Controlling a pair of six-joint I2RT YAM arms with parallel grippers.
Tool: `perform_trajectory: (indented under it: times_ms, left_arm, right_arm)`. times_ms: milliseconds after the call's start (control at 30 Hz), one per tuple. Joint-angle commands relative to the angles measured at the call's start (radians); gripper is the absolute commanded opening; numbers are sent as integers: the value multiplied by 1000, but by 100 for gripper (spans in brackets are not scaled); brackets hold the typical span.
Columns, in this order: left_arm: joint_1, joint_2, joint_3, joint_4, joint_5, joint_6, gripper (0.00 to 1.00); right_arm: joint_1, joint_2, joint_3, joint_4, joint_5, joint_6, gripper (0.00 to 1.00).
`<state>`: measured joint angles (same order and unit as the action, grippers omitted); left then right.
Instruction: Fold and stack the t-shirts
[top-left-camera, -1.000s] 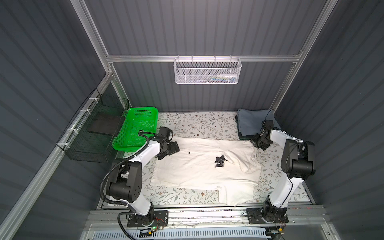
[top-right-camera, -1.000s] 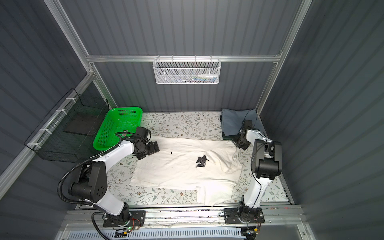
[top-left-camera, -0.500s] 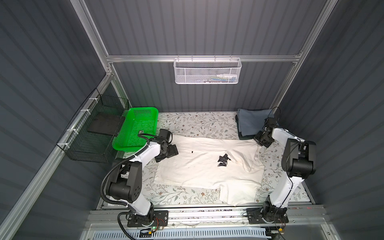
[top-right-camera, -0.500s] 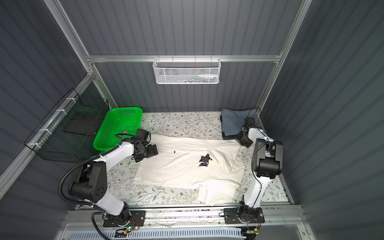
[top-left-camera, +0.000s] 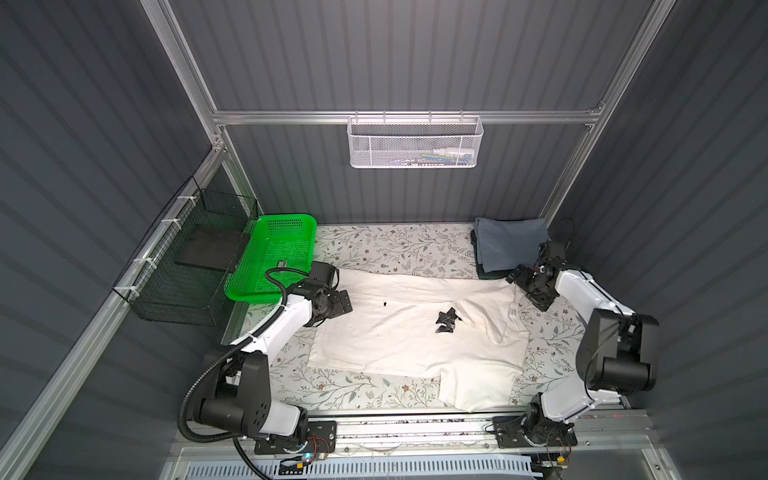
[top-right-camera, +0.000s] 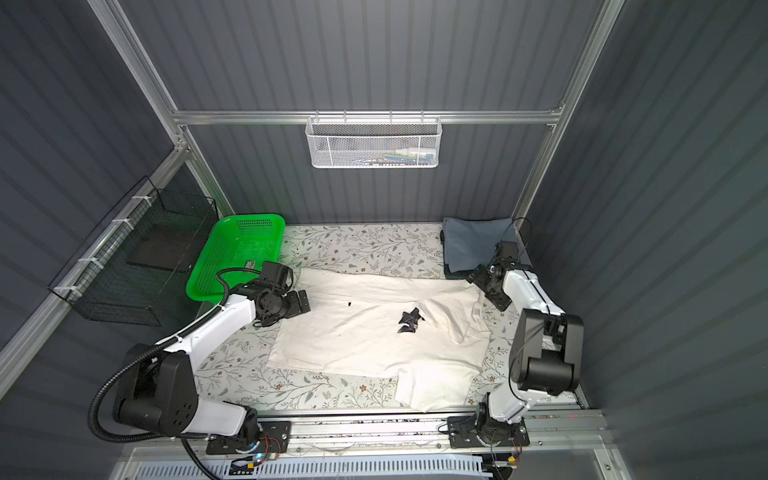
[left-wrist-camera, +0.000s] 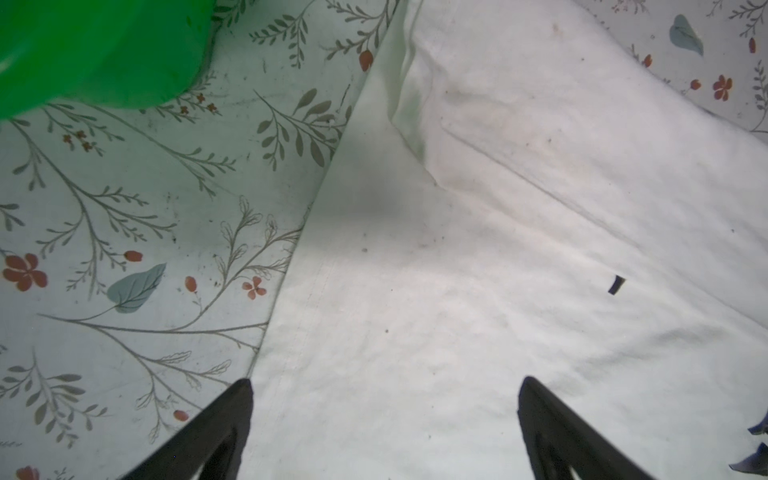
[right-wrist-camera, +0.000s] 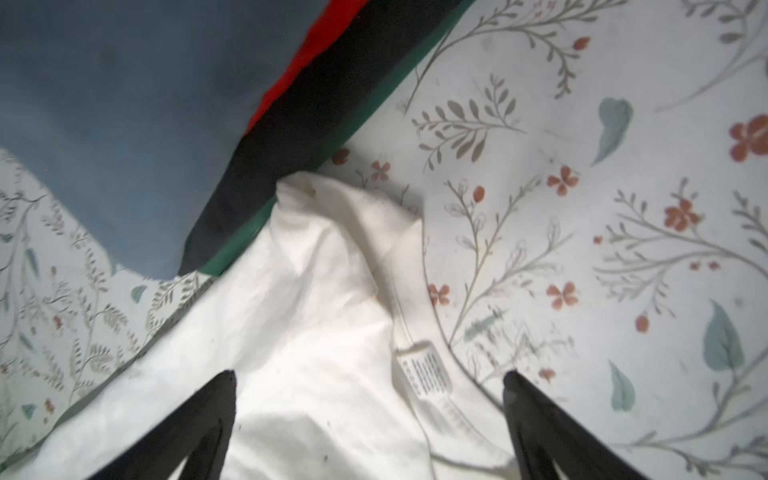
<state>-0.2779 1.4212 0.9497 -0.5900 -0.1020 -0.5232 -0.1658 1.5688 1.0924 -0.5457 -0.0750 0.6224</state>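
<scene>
A cream-white t-shirt (top-left-camera: 399, 345) (top-right-camera: 365, 345) lies spread on the floral table, with a dark scrap of print (top-left-camera: 446, 322) showing near its middle. In both top views my left gripper (top-left-camera: 345, 302) (top-right-camera: 302, 305) stands open over the shirt's back left edge. In the left wrist view its fingers (left-wrist-camera: 385, 381) have only flat cloth (left-wrist-camera: 478, 270) between them. My right gripper (top-left-camera: 527, 291) (right-wrist-camera: 368, 374) is open over the collar and its label (right-wrist-camera: 424, 370). A folded stack sits at the back right, grey-blue tee (top-left-camera: 509, 245) (right-wrist-camera: 124, 104) on top, red (right-wrist-camera: 307, 54) and dark (right-wrist-camera: 291, 137) ones below.
A green basket (top-left-camera: 274, 257) stands at the back left, close to my left arm, with a black wire rack (top-left-camera: 187, 257) on the wall beside it. A white mesh basket (top-left-camera: 415, 141) hangs on the back wall. The shirt's shoulder touches the folded stack.
My right gripper was shut on the shirt's shoulder and dragged the shirt right, toward the stack; it has now opened and let go. My left gripper stayed open and shifted little.
</scene>
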Motion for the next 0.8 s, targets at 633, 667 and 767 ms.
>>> perform_trajectory:
  times_ms: [633, 667, 767]
  left_arm:
    - [5, -271, -262, -19, 23, -120, 100]
    - [5, -266, -262, -22, 21, -118, 100]
    - [5, -252, -262, -16, 23, -114, 100]
  right_arm:
    - [419, -555, -284, -409, 1, 90, 99]
    - [419, -563, -299, -414, -3, 87, 99]
    - [419, -572, -330, -421, -8, 78, 99]
